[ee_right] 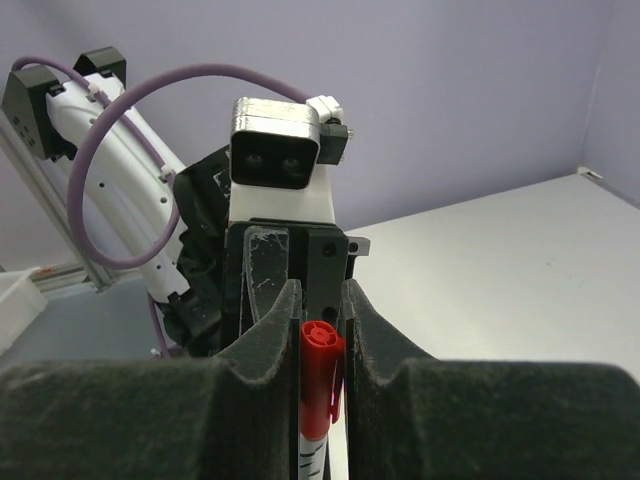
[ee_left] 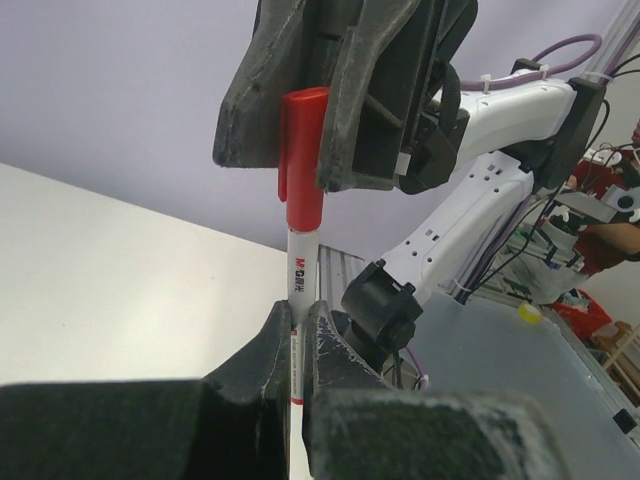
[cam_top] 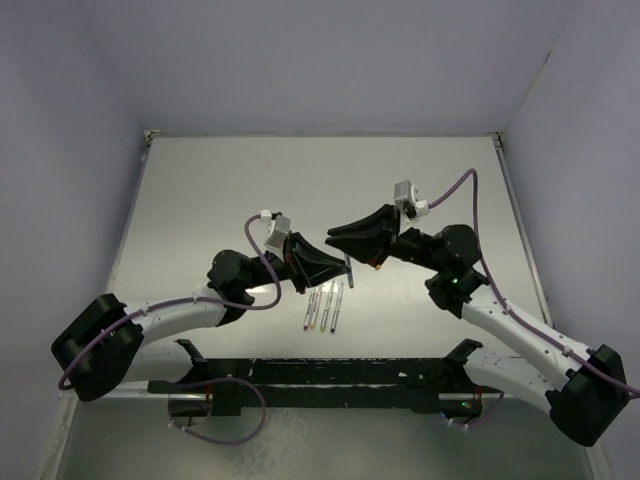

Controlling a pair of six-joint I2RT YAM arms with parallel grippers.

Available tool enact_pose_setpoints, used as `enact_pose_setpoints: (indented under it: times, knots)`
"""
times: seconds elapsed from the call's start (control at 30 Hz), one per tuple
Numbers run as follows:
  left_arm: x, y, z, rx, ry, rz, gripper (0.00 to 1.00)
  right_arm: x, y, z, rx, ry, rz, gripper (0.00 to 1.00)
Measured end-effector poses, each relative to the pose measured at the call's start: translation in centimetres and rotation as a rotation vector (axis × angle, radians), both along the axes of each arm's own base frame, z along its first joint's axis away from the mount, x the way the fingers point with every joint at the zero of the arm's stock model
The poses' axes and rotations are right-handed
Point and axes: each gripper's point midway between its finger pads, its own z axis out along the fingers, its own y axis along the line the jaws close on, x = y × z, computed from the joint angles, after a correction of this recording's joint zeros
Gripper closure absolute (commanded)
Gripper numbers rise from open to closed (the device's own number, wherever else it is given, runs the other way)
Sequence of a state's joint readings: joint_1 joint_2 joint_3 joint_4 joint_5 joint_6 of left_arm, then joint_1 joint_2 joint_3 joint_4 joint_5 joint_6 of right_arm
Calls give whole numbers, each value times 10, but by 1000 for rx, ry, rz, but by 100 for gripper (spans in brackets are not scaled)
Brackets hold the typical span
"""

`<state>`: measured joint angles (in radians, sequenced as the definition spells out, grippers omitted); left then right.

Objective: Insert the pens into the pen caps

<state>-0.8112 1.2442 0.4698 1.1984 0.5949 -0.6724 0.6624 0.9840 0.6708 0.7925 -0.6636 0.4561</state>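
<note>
Plainly, the held pen (ee_left: 298, 275) stands almost upright in the left wrist view. Its long axis runs from 6 to 12 o'clock, and the end wearing the red cap (ee_left: 303, 150) is at 12. The whitish barrel carries dark lettering just below the cap. How far the cap is pushed on cannot be told.

The left gripper (ee_left: 298, 322) is clamped on the lower barrel, with a finger pressed to each side at 6 o'clock in that view. The right gripper (ee_left: 300, 175) comes in from 12 o'clock and is closed on the red cap, so its fingers cover the cap's two sides. In the right wrist view the cap's round end faces the camera, and the barrel runs down toward 6 o'clock.

From above, the two grippers meet nose to nose over the middle of the table (cam_top: 200, 200). The left arm (cam_top: 180, 310) reaches in from 8 o'clock with its elbow bent. The right arm (cam_top: 510, 320) reaches in from 4 o'clock and is folded back at the elbow.

Four other pens (cam_top: 322, 310) lie side by side on the table, at 6 o'clock from the grippers. Their long axes run roughly 6 to 12, leaning slightly toward 1.
</note>
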Motion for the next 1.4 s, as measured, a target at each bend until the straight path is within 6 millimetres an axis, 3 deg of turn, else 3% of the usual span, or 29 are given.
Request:
enact_pose_setpoints:
  times: [0.23,0.5,0.8,1.4]
  knots:
    - [-1,2,8,-29,-24,6,95,1,-8,12,32,-29,-55,100]
    - [0,3,8,-32,-22,14,89,6,-10,13,41,-23,-88,100]
    - [1,7,18,-68,-44,27,72,7,-8,5,33,-9,-86,100]
    - [4,6,18,-81,-52,35,66,11,-4,-2,35,22,-78,100]
